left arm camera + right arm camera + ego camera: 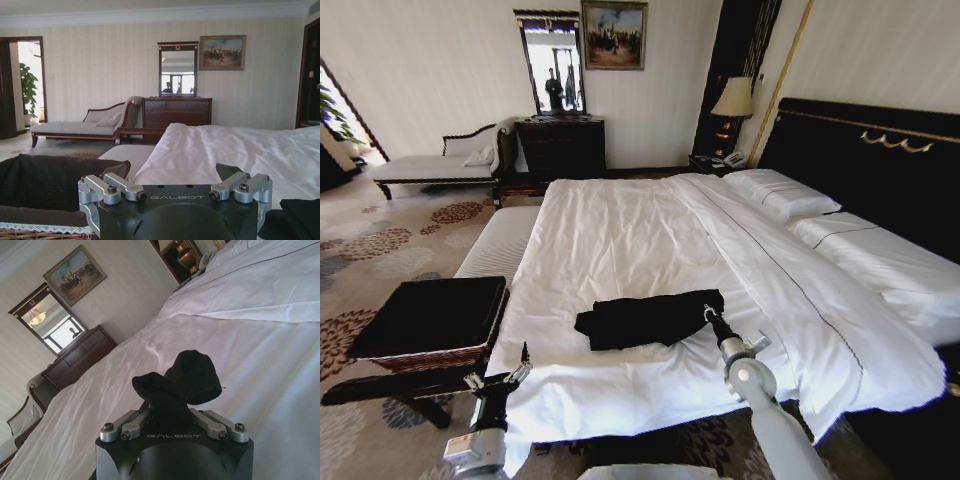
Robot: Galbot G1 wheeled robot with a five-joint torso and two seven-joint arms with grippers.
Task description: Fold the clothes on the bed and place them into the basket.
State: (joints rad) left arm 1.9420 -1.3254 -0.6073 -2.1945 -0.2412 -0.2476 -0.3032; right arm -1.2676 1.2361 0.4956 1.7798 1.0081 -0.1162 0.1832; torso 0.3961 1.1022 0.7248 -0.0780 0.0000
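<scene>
Currently right gripper (172, 412) pinches black T-shirt (650, 318) corner on bed (620, 240); thin grasp may slip. Left gripper (516, 375) unclenched beside bed.

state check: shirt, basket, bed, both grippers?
black T-shirt: bunched on the duvet, one end pinched
basket: beside the bed, nothing on its black top
bed: made, duvet rumpled
right gripper: shut on shirt's edge
left gripper: open, at the bed's near corner

A hotel-style bedroom: large white bed (650, 250), bedside lamp (732, 98), dresser (560, 147), framed painting (614, 35).
</scene>
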